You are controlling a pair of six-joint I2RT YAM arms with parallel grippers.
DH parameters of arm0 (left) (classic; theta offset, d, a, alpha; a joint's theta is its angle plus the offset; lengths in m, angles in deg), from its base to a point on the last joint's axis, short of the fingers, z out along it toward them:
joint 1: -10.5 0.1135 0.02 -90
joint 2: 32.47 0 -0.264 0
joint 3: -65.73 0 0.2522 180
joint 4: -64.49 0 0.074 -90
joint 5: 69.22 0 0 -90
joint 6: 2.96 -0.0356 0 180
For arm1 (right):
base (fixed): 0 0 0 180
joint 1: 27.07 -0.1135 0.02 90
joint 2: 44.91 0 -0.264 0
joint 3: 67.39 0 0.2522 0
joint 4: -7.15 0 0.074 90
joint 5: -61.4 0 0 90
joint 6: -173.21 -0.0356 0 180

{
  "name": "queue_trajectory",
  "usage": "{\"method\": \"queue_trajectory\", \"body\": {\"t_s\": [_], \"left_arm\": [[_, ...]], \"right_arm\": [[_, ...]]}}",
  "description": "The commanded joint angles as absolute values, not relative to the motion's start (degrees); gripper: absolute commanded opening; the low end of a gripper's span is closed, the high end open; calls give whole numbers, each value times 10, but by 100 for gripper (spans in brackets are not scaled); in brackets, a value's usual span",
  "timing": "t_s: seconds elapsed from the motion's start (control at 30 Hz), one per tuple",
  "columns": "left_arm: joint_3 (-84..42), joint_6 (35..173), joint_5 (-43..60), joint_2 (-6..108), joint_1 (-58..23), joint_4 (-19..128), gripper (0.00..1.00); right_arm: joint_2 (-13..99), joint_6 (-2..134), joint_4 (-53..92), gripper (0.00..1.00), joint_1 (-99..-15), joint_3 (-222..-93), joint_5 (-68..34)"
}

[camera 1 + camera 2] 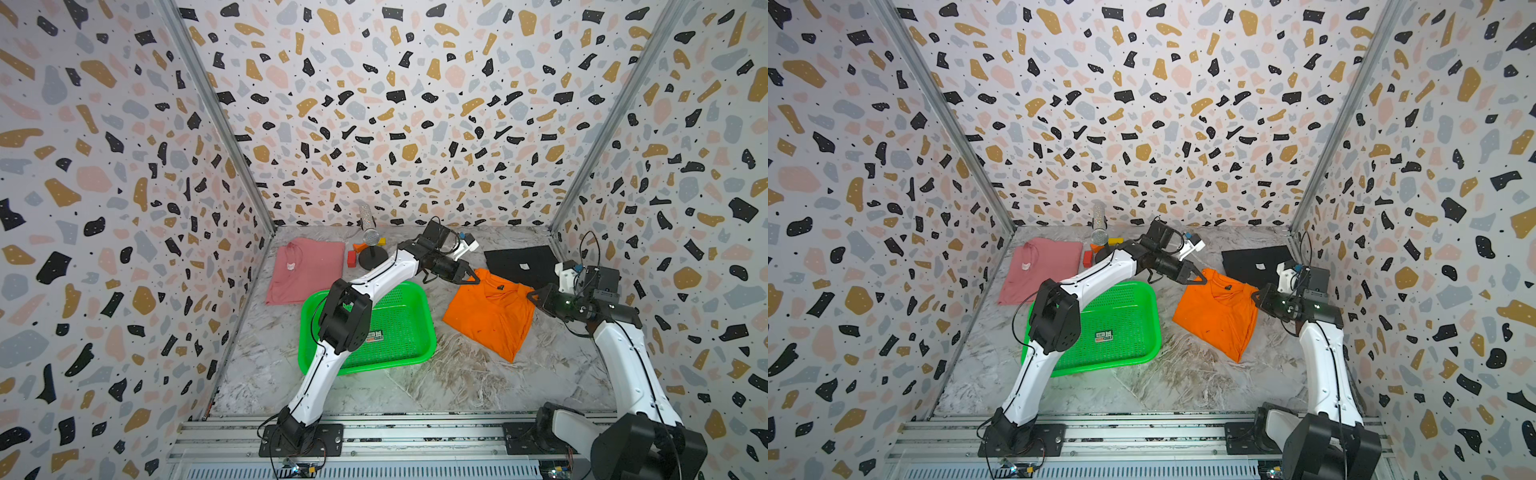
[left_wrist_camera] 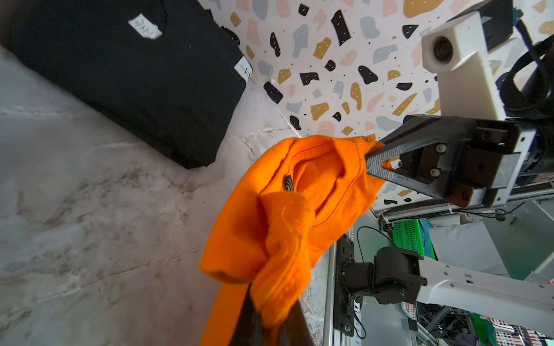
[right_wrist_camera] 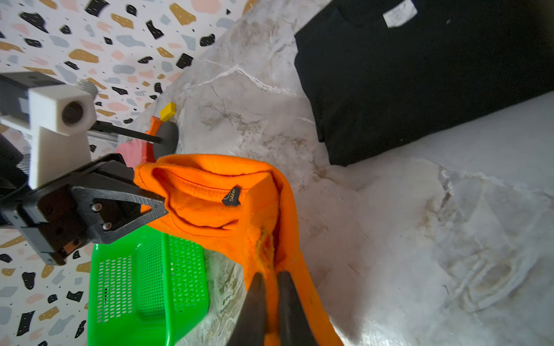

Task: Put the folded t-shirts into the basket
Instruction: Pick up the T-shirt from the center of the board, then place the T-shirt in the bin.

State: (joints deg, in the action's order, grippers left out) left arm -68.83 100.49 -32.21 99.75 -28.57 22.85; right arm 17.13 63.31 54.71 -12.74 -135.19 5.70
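orange t-shirt (image 1: 490,316) was pinched at its collar end by both grippers. left gripper (image 1: 475,278) was clamped tight on the corner nearer the basket, with cloth bunched between its jaws in the left wrist view. right gripper (image 1: 531,296) was closed on the opposite corner. the shirt was stretched between them, sagging and creased, and its near end drooped toward the marble table (image 1: 415,386). it sat just right of the green basket (image 1: 430,332), not in it. the basket held only a sticker. pink t-shirt (image 1: 303,270) lay flat at far left. black t-shirt (image 1: 519,264) lay flat at far right. a microphone stand (image 1: 371,253) stood near the back wall.
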Motion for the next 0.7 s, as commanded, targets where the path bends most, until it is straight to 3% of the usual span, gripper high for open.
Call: {"method": "queue_trajectory", "body": {"t_s": [0.0, 0.33, 0.67], "left_arm": [[-678, 977, -342, 939, -278, 208, 0], [-566, 914, -334, 782, -207, 144, 0], [-413, 839, -323, 584, -89, 35, 0]], "right_arm": [[141, 621, 541, 0, -134, -1394, 87], [134, 586, 500, 0, -217, -1464, 157], [172, 511, 390, 0, -410, -1471, 138]]}}
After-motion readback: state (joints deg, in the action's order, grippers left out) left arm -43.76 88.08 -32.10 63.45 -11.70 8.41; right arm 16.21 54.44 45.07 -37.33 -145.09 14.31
